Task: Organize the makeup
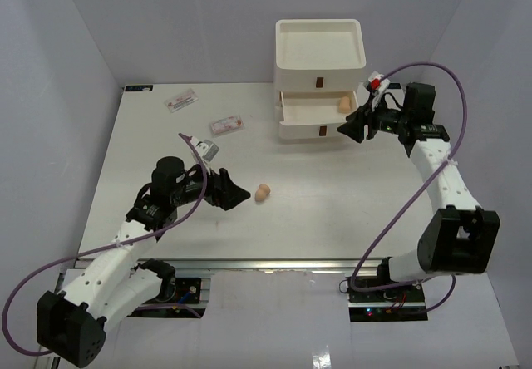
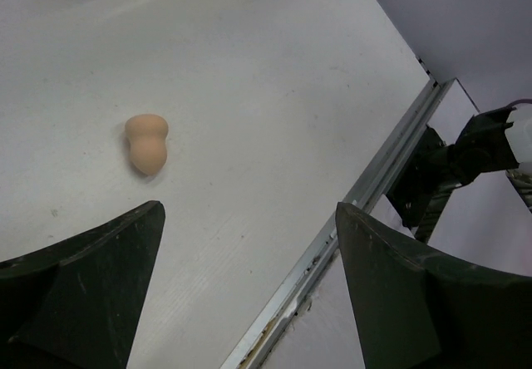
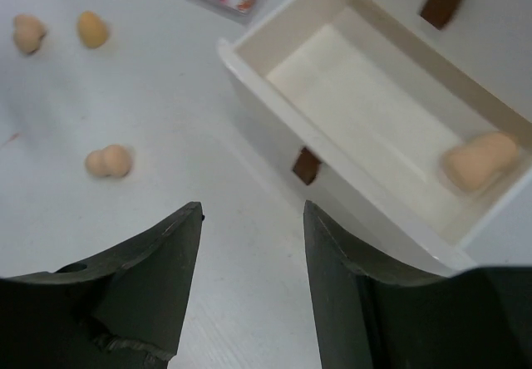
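While most of the makeup lies loose on the white table [image 1: 166,228], the three-drawer box [image 1: 320,53] at the far side has its middle drawer [image 3: 274,103] pulled out. One peach sponge [image 3: 480,159] rests in the drawer's right end. I take the step in hand to be gathering the sponges into that drawer.

The right gripper [image 3: 252,209] hovers just in front of the drawer with its fingers spread and nothing between them. The left gripper [image 2: 249,211] is high over the middle of the table, also spread wide and empty.

Two flat packets [image 1: 180,100] [image 1: 225,125] lie well apart from both grippers, toward the far left.

A loose sponge [image 2: 146,143] lies on its side just ahead of the left gripper, toward one finger rather than centred between the two. The right wrist view shows two more sponges [image 3: 27,32] [image 3: 91,28] farther off (the top view does not show them).

The next move probably calls for the left gripper to shift sideways until the sponge sits between the fingers. It would then lower and close gently, since the sponge is rounded and soft and could squirt out.
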You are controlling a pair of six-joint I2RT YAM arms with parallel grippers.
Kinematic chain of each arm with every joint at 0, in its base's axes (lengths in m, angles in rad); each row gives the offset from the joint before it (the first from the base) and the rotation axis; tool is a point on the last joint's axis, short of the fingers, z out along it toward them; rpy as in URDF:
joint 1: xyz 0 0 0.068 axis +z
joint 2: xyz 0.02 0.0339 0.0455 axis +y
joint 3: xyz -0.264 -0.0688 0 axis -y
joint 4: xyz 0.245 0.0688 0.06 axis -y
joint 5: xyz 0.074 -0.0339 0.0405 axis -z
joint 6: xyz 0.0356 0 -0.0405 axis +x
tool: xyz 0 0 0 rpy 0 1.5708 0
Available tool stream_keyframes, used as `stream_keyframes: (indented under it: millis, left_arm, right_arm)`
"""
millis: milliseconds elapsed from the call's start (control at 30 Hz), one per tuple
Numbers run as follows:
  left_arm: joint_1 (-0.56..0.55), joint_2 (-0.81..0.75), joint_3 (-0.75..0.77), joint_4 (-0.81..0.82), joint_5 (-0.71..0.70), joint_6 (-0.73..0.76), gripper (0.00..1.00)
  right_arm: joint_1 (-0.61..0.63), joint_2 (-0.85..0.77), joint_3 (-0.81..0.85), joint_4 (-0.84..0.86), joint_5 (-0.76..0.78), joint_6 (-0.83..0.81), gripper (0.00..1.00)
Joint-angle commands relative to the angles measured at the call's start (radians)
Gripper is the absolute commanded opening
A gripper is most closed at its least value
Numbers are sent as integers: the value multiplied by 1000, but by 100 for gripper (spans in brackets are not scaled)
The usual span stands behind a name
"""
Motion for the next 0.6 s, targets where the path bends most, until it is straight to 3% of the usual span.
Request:
stream_keyframes:
  millis: [0, 100, 200, 433, 567]
  left_arm:
    - [-1, 128, -1, 26, 112, -31, 91]
    - [-13, 220, 24, 13, 105, -45, 82]
    - [-39, 280, 48, 8, 62, -70, 79]
    - [-194, 511, 156, 12, -203, -94, 77]
    - [-218, 657, 247, -1, -317, -62, 74]
  right_arm:
    - [2, -200, -194, -116, -245, -245, 57]
    - [-2, -282, -317, -98, -225, -263, 56]
    - [-31, -344, -367, -97, -224, -281, 56]
    - [-158, -400, -396, -99, -357, -250, 55]
    - [-183, -403, -402, -99, -367, -246, 55]
